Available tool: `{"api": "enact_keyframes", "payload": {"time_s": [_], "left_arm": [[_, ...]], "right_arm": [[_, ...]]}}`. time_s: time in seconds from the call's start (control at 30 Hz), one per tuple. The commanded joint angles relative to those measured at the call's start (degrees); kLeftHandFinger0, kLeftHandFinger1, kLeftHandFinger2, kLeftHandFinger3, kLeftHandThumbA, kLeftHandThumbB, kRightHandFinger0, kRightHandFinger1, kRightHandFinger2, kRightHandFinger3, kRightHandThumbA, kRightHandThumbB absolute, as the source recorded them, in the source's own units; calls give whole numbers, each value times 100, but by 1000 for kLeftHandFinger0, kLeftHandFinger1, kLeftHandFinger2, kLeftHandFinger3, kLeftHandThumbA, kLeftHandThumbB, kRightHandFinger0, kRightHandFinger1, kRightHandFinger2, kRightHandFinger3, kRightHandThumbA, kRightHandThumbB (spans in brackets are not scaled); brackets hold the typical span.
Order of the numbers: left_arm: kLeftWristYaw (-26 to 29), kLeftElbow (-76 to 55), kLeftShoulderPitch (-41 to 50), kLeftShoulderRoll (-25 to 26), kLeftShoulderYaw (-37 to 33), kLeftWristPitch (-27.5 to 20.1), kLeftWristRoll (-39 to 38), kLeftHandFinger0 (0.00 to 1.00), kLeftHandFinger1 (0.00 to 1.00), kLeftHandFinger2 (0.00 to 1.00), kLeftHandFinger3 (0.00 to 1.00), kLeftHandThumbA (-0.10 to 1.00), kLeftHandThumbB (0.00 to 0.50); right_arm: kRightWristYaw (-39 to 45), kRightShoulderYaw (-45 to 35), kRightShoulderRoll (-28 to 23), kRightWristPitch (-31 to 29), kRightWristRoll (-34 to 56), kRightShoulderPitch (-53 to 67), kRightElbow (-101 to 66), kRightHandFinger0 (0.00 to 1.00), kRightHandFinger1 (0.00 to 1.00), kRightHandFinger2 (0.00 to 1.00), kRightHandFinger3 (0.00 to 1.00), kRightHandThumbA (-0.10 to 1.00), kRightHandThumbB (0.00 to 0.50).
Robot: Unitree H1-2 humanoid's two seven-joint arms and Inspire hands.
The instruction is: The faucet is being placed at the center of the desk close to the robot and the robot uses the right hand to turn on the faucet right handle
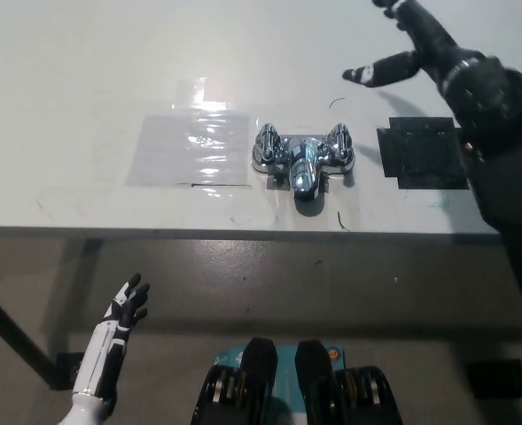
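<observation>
A chrome faucet [301, 159] stands near the front edge of the white desk [83, 80], at its middle. It has a left handle [267, 142], a right handle [339, 141] and a spout [302, 176] pointing toward me. My black right hand [420, 44] hovers open above the desk, behind and to the right of the right handle, its fingers spread and apart from the faucet. My white left hand [123, 312] rests open at the lower left, below the desk edge.
A clear plastic sheet [191, 149] lies flat left of the faucet. A square of black tape [422, 153] sits right of the faucet, partly under my right forearm. The desk's front edge [198, 232] runs across the middle of the view.
</observation>
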Motion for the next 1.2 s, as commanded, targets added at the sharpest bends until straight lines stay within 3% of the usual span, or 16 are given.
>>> {"api": "enact_keyframes", "payload": {"time_s": [0.0,0.1,0.13,0.47,0.57,0.87,1.07,1.17], "left_arm": [[5,-261,-107,60,-67,-331,174,1000,1000,1000,1000,1000,166],[24,-278,-90,42,-71,-311,208,1000,1000,1000,1000,1000,168],[34,-284,-86,45,-78,-331,249,1000,1000,1000,1000,1000,149],[36,-339,-64,49,-59,-294,314,1000,1000,1000,1000,1000,182],[33,-333,-33,44,-63,-308,330,1000,1000,1000,1000,1000,181],[21,-361,112,18,-78,-362,327,1000,1000,1000,1000,1000,172],[-14,-370,166,21,-85,-373,277,1000,1000,1000,1000,1000,164],[-19,-370,194,28,-76,-353,263,1000,1000,1000,1000,1000,180]], "right_arm": [[150,577,161,244,-607,-1088,1021,1000,1000,1000,1000,942,296],[99,752,283,244,-645,-1295,1421,1000,1000,1000,1000,911,283],[95,870,344,244,-661,-1405,1623,1000,1000,1000,1000,878,298],[119,1287,569,244,-668,-1770,2236,1000,1000,1000,1000,844,347],[139,1456,592,244,-788,-1760,2240,1000,1000,1000,1000,861,348],[47,1904,726,215,-922,-1832,2666,1000,1000,1000,1000,777,377],[21,2111,813,204,-970,-1928,2922,1000,1000,1000,1000,748,369],[113,2226,854,218,-1017,-1938,2978,1000,1000,1000,1000,786,369]]}}
